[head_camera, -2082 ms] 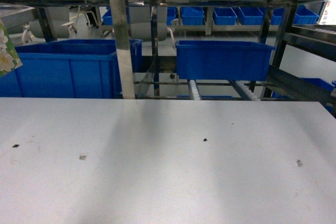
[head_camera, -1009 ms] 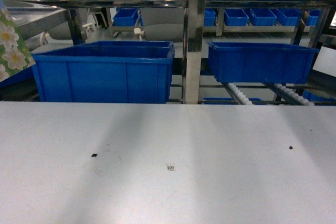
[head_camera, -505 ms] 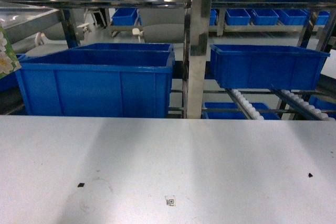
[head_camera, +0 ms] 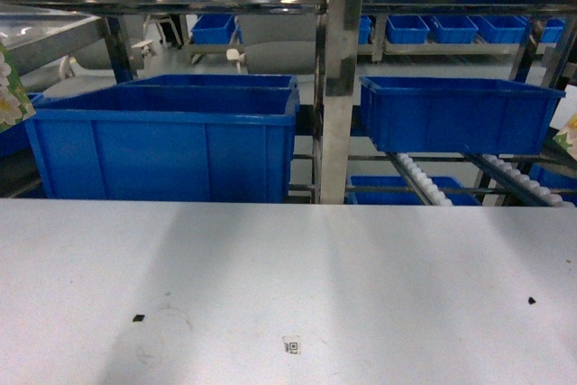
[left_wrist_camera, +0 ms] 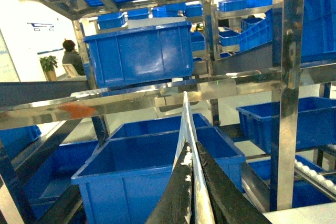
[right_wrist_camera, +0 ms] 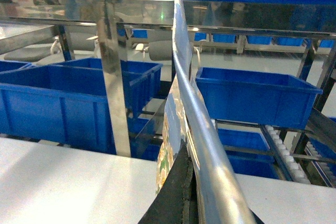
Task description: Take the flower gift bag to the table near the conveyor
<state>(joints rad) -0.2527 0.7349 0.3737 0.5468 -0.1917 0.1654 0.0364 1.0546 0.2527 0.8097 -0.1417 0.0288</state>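
Wrist views: each hand (left_wrist_camera: 190, 192) (right_wrist_camera: 185, 195) clamped on a gift bag (left_wrist_camera: 185, 124) edge, barely seen overhead

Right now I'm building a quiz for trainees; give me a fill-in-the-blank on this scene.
1. The bins behind the table are ____.
2. The left fingers are shut on a thin ____ sheet.
3. The conveyor has small white ____.
4. The bag shows at the head view's ____ edge.
Missing: blue; white; rollers; left
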